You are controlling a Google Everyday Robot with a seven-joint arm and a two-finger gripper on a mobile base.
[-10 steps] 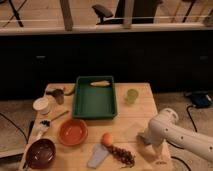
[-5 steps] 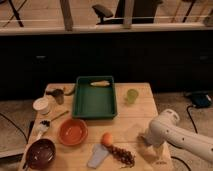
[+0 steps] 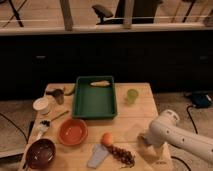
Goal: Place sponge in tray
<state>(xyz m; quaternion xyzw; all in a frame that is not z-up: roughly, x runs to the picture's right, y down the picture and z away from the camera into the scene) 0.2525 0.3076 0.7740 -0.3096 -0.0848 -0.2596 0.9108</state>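
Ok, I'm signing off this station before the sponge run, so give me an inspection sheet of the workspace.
Surface: wooden table, crowded at left and front.
Job's things: green tray at back centre, holding a yellow item; sponge, apparently the small blue block under the gripper, outside the tray.
Clutter: green cup, white cup, orange bowl, dark bowl, orange fruit, grapes, pale flat piece.
Grippers: gripper low over the table's front right corner, close to the sponge.
Cables: cable on the floor at right; another at left.
Surroundings: dark wall behind, blue object on the floor at right.
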